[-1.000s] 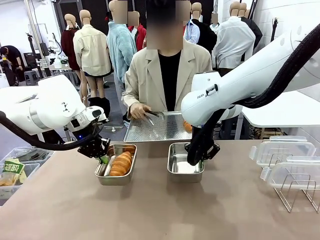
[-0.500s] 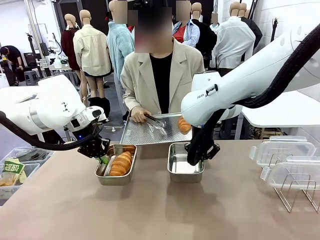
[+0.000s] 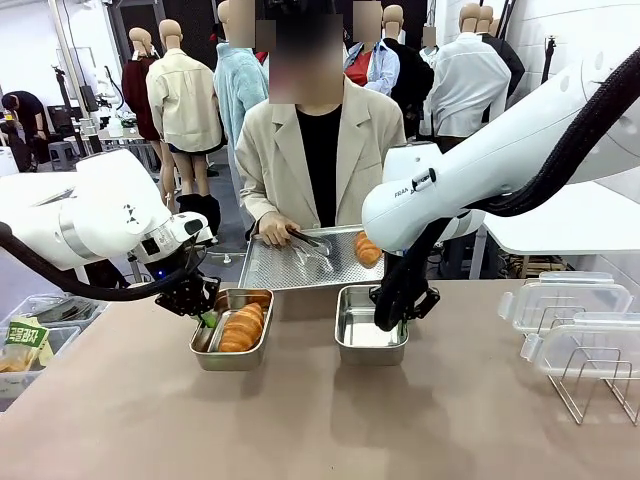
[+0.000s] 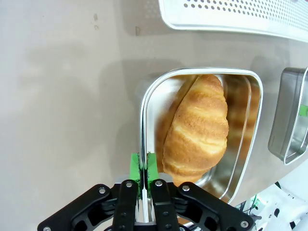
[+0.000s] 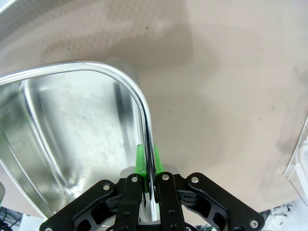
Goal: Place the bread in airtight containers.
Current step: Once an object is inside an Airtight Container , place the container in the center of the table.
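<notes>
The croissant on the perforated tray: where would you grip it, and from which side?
Probably across its thick middle, coming down from above. The croissant lies flat near the tray's right edge, at a slant. Jaws closing across its short width should fit, while its tapered ends offer less to hold. The tongs sit to its left, apart from it.

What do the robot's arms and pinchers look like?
Both arms are chunky, rounded and white. The right arm has tiny dark lettering and a thick black ribbed cable along it; the left arm has a black cable too. The left gripper and right gripper are black with silver screws and bright green pads.
</notes>
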Motion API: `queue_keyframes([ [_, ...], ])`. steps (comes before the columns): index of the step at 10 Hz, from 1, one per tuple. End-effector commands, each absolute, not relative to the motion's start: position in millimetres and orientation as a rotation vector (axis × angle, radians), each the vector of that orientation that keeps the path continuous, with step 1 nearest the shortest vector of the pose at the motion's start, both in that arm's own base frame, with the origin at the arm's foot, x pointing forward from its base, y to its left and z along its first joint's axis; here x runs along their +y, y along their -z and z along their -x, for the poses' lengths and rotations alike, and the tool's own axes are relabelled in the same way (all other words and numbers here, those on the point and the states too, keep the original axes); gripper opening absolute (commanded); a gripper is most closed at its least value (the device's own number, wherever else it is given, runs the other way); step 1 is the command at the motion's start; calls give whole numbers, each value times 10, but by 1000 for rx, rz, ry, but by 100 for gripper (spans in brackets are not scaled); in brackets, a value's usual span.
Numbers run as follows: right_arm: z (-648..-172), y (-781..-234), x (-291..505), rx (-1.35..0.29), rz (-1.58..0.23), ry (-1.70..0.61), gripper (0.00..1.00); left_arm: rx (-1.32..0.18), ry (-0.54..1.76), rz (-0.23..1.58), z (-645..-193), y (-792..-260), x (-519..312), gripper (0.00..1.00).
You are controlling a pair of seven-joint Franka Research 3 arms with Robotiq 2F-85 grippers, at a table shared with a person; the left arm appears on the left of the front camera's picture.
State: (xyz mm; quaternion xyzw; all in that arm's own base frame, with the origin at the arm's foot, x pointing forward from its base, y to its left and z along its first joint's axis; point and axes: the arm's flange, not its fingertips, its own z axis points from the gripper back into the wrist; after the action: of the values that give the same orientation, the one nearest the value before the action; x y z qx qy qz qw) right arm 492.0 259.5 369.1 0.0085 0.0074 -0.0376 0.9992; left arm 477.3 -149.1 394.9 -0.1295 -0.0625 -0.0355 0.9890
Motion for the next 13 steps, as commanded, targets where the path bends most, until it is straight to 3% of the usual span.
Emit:
queue_keyframes([
  [1,-4922,-3699,2601,12,-19,76,0,-141,60,262,-4784,-3980,-1490,0],
  [7,-4922,-3699,2601,12,-19,76,0,-125,81,223,-4812,-3809,-1316,0],
  [13,-4922,-3699,2601,12,-19,76,0,-16,62,226,-4869,-3507,-914,0],
])
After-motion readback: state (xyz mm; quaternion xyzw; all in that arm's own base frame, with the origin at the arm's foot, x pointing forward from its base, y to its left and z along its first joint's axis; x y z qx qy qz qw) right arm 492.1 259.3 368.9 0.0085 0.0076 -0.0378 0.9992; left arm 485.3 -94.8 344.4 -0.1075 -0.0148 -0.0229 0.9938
